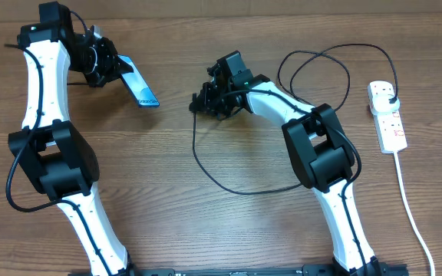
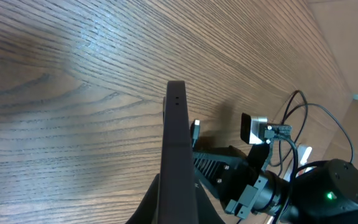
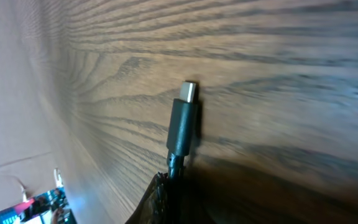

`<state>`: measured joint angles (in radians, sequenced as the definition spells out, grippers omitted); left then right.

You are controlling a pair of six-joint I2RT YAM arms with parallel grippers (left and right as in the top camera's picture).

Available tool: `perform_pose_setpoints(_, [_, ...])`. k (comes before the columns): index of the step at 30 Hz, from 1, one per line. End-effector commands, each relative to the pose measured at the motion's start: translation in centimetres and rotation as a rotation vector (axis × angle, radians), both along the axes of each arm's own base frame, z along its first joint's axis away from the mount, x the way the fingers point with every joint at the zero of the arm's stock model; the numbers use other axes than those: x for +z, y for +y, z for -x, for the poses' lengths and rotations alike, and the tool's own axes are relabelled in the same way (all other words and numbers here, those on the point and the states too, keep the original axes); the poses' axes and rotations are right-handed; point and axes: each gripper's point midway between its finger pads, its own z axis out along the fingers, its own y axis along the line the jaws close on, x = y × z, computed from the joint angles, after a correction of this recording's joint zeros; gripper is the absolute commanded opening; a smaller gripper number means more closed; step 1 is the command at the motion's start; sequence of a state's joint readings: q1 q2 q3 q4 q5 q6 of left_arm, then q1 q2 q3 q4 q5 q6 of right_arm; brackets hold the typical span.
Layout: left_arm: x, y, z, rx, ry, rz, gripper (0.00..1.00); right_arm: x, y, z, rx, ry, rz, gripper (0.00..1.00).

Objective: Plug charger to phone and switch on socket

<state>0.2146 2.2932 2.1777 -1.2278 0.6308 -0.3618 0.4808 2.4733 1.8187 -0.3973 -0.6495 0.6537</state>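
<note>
Overhead: left end effector [image 1: 116, 69] is clamped on the phone [image 1: 139, 86], which it holds tilted at upper left, screen up, apparently lifted off the tabletop [image 1: 206, 238]. Right end effector [image 1: 204, 100] is closed on the connector end of the charger [image 1: 240, 192], near the phone but not touching it. The cable loops slack across the wood, past the right arm's lower link, to its plug [image 1: 390, 95], which sits in the socket [image 1: 387, 126] at far right. Risk 1: a move toward the phone could snag that loop on the arm, then tug the plug or drag the strip. Left wrist: phone [image 2: 176, 143] shows edge-on with the connector tip [image 2: 195, 129] just beside its end and offset to one side; depth is unclear and the port is too small to see. Risk 2: a lateral or angular miss puts the tip on the frame, and the push could pivot the phone in the grip. Right wrist: connector tip [image 3: 190, 91] sticks out well past the fingers and is gripped only low on the black sleeve, so it may yaw under insertion load. Risk 3: partial seating that passes for done. Socket switch state: can't tell. Both arms are occupied, so pressing the switch means one has to let go first, and releasing before the tip is fully in could pull it back out.
</note>
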Motion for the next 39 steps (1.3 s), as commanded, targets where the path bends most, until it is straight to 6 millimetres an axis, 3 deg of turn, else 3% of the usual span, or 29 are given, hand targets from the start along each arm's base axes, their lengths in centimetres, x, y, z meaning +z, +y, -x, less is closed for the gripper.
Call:
perform_pose_setpoints(1, [0.9,-0.6,-0.2,-0.031,-0.036,0.011,0.04,-1.3,-2.2,-0.5,0.016,-0.003,0.020,0.04])
perform_pose_setpoints(6, [1.3,-1.1,-0.3,-0.040,-0.049,0.046,0.04,3.6,-3.5,-0.9,0.098,-0.142,0.022,0.04])
perform_pose_setpoints(11, [3.3,-3.1,-0.7,-0.081,-0.108,0.196,0.04,10.6,-3.4,1.6,0.261,-0.263,-0.048,0.04])
perform_pose_setpoints(14, [5.4,-4.5,-1.0,-0.121,-0.171,0.323,0.04,15.1,-3.2,4.0,0.359,-0.317,-0.130,0.04])
perform_pose_setpoints(21, [11.6,-6.9,-1.1,-0.264,-0.368,0.639,0.04,21.8,-3.9,7.0,0.400,-0.381,-0.182,0.04])
perform_pose_setpoints(25, [13.7,-7.4,-0.6,-0.324,-0.431,0.743,0.04,25.1,-4.2,8.8,0.421,-0.403,-0.233,0.04])
perform_pose_setpoints(31, [15.1,-7.5,-0.2,-0.355,-0.453,0.809,0.04,26.4,-4.4,11.2,0.463,-0.341,-0.304,0.04])
perform_pose_setpoints(39, [16.0,-9.1,-0.9,-0.384,-0.426,0.822,0.04,25.0,-2.5,13.3,0.513,-0.298,-0.317,0.04])
